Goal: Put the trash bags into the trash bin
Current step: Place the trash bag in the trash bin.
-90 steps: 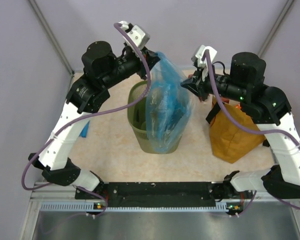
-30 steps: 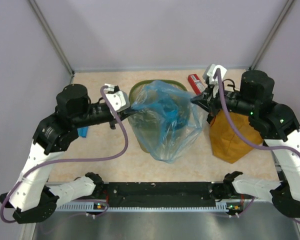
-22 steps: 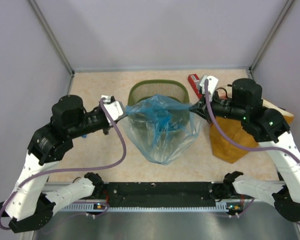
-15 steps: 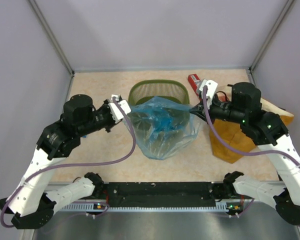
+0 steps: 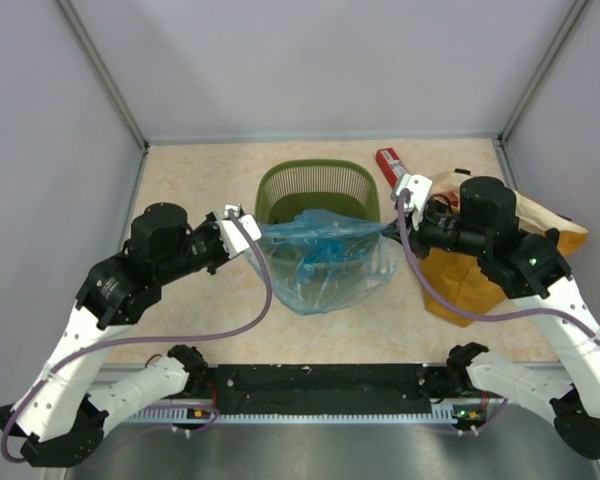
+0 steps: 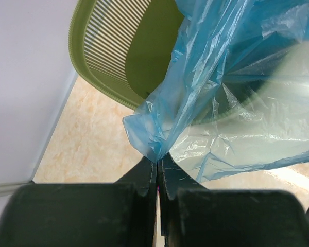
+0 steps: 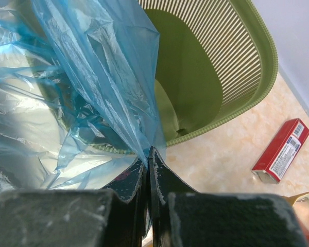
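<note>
A big crinkly light-blue trash bag [image 5: 325, 262] is stretched between both grippers over the near side of the olive-green mesh trash bin [image 5: 317, 186]. My left gripper [image 5: 248, 232] is shut on the bag's left edge [image 6: 153, 131]. My right gripper [image 5: 388, 231] is shut on its right edge [image 7: 129, 110]. The bag's mouth lies across the bin's near rim, and the sack hangs in front of the bin down to the table. The bin's far rim and inside [image 7: 195, 77] stay in view behind the film; its near rim [image 6: 105, 77] shows beside the bag.
A mustard-orange sack [image 5: 465, 275] stands right of the bin, under the right arm. A flat red box [image 5: 389, 165] lies behind it on the table, also the red box [image 7: 281, 150] in the right wrist view. Grey walls enclose the table on three sides.
Both grippers have lowered and come toward the near edge with the bag. The bag, held high and upright three seconds ago, now hangs low and spread wide in front of the bin.
</note>
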Controlling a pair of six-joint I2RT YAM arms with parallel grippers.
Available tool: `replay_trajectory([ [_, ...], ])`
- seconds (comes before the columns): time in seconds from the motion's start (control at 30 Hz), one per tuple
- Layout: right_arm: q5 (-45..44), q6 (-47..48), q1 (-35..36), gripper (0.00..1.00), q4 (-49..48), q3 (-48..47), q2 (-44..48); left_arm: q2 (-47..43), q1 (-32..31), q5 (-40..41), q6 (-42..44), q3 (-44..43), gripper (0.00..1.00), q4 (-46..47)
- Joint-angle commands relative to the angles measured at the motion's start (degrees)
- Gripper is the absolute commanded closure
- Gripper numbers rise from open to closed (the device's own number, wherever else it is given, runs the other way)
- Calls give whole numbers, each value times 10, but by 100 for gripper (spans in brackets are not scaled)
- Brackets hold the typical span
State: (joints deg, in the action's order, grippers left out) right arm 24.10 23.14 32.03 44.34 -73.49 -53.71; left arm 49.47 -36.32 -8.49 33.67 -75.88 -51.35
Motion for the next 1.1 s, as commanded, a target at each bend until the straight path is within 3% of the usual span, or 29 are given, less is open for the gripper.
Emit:
replay_trajectory([
  [0.0,9,13,-8,100,-21,6,14,-13,2,1,11,23,100,15],
  [0.23,44,2,-9,100,-20,-2,1,-10,3,-56,23,40,100,21],
  [0.47,46,0,-7,100,-18,4,-10,-10,1,-53,26,49,100,22],
  [0.57,48,0,-8,100,-17,7,-13,-12,1,-57,22,53,89,22],
  [0.73,51,1,-8,82,-13,11,-14,-12,0,-68,19,57,62,22],
  [0.87,52,4,-8,71,-6,11,-15,-12,-2,-73,18,52,51,20],
  [1.07,50,21,-7,41,22,-5,-13,-15,-1,-79,25,42,46,4],
])
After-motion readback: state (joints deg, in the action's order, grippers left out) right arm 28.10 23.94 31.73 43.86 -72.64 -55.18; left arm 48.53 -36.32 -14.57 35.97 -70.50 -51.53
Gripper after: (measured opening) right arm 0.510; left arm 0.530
